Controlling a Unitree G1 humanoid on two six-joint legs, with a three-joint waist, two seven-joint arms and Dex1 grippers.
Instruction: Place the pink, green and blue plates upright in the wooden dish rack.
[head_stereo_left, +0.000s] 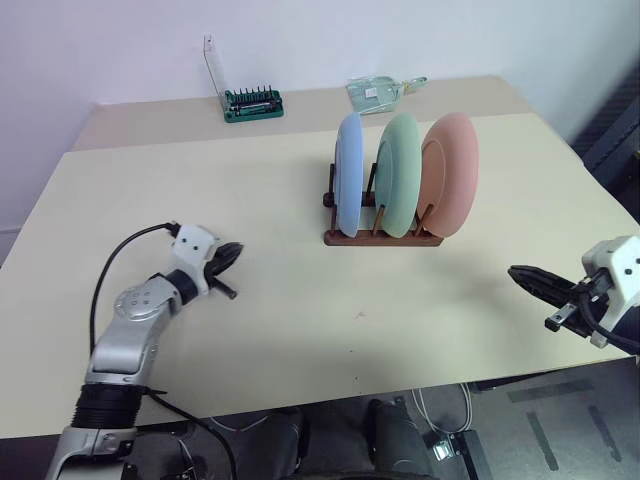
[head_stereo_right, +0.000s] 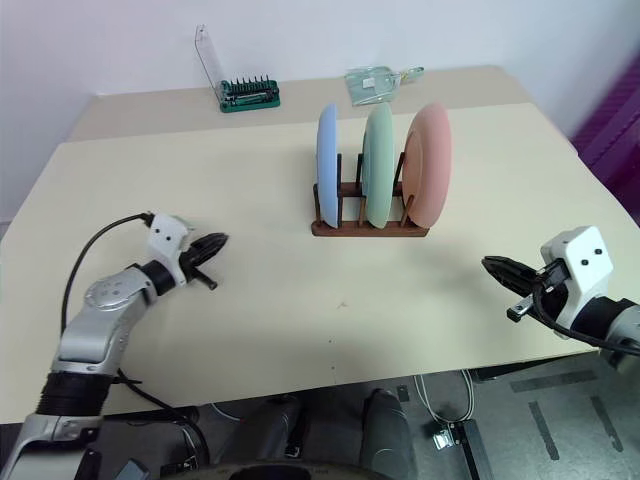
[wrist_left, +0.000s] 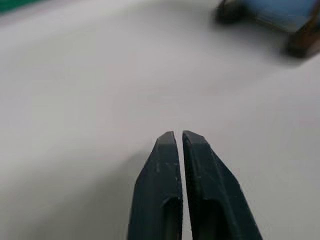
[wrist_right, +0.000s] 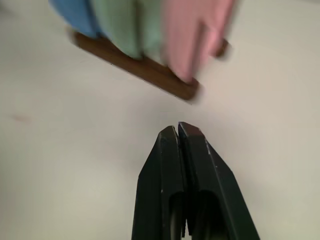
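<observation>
Tabletop (head_stereo_left: 300, 300) lay broad and bare around the wooden rack (head_stereo_left: 382, 238), where blue plate (head_stereo_left: 348, 172), green plate (head_stereo_left: 400, 175) and pink plate (head_stereo_left: 452, 174) stood upright, while left gripper (head_stereo_left: 232, 254) and right gripper (head_stereo_left: 520, 276), fingers pressed together and holding nothing, hovered well apart near opposite edges.

You have three plates standing upright: one blue plate (head_stereo_left: 348, 170), one green plate (head_stereo_left: 400, 173) and one pink plate (head_stereo_left: 452, 172). They share one wooden dish rack (head_stereo_left: 383, 238). At the far side of the tabletop (head_stereo_left: 200, 190) you can count one green bit case (head_stereo_left: 253, 103) with its clear lid up, and one clear plastic dustpan (head_stereo_left: 380, 92). Two grippers are over the tabletop: the left gripper (head_stereo_left: 232, 254) and the right gripper (head_stereo_left: 522, 276).
</observation>
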